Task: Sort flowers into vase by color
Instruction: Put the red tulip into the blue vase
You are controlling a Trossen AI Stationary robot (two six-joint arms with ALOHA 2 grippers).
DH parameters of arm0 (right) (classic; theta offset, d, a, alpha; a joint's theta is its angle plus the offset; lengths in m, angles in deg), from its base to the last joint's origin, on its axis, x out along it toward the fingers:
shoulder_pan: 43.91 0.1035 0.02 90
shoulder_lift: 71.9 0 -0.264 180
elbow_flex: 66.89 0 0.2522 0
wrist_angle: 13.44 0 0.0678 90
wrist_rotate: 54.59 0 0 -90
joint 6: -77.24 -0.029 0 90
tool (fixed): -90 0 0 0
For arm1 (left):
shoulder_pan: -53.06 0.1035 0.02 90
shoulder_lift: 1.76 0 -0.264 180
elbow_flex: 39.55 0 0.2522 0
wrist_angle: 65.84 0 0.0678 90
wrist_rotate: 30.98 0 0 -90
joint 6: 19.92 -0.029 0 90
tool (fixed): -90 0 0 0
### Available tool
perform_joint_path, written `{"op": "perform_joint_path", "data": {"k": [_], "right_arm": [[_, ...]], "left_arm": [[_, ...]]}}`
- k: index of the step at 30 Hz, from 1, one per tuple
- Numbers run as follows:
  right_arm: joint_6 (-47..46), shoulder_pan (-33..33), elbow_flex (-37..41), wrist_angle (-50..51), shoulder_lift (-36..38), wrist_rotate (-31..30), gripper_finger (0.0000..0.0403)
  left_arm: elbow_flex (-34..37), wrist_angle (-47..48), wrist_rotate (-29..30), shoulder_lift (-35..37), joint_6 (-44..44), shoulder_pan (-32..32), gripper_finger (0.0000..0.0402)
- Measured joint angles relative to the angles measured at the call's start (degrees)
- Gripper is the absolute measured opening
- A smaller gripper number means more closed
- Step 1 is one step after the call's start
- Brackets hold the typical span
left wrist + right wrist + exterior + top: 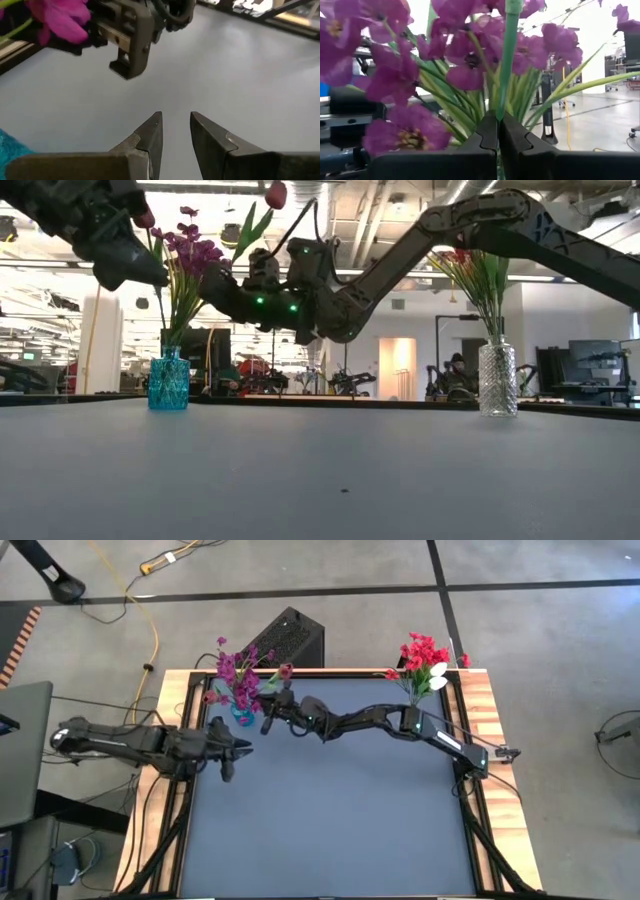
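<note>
Right gripper [497, 131] is clenching a green flower stem [508, 60] beside the purple flowers [238, 678] in the blue vase [168, 381] at the table's far left. Left gripper [176, 131] is hovering nearby, fingers slightly parted, holding nothing.

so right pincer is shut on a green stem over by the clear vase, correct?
Not quite. The right pincer is shut on a green stem, but beside the blue vase holding the purple flowers, not the clear vase; the high view shows it.
</note>
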Motion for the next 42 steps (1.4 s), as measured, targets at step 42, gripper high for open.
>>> {"op": "perform_joint_path", "data": {"k": [42], "right_arm": [[5.7,-0.8,-1.4,1.3,0.0,-0.3,0.0029]], "left_arm": [[19.0,-4.8,35.4,-0.4,8.8,3.3,0.0157]]}}
